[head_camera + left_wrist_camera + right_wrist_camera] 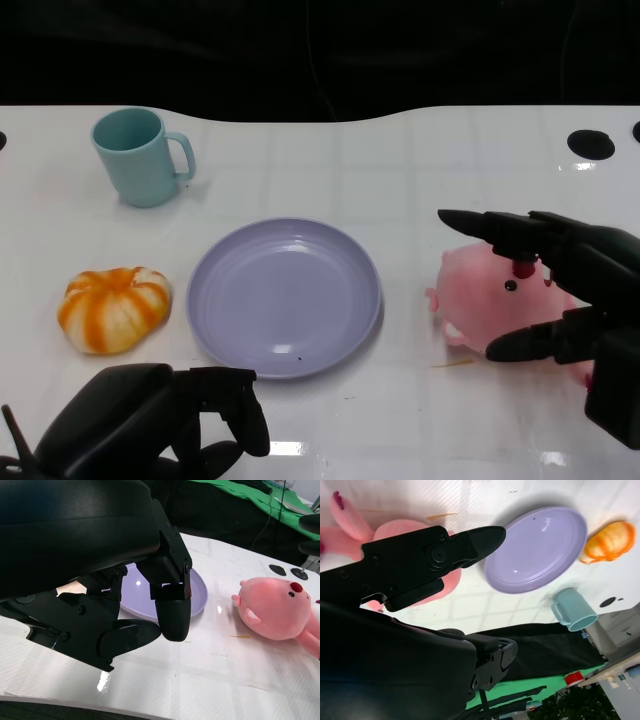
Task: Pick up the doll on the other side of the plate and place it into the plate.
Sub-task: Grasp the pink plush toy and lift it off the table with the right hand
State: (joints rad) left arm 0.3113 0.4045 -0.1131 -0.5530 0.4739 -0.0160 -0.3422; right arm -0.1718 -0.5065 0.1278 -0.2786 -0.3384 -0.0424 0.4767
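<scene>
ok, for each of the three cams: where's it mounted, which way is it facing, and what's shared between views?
Head view: high on the robot, looking down at the white table; left hand and right hand show.
Left wrist view: behind the left hand, looking across the purple plate toward the pink doll.
Right wrist view: behind the right hand, image turned, showing the plate, teal mug and orange pumpkin toy.
Shared: plate and doll appear in all three.
</scene>
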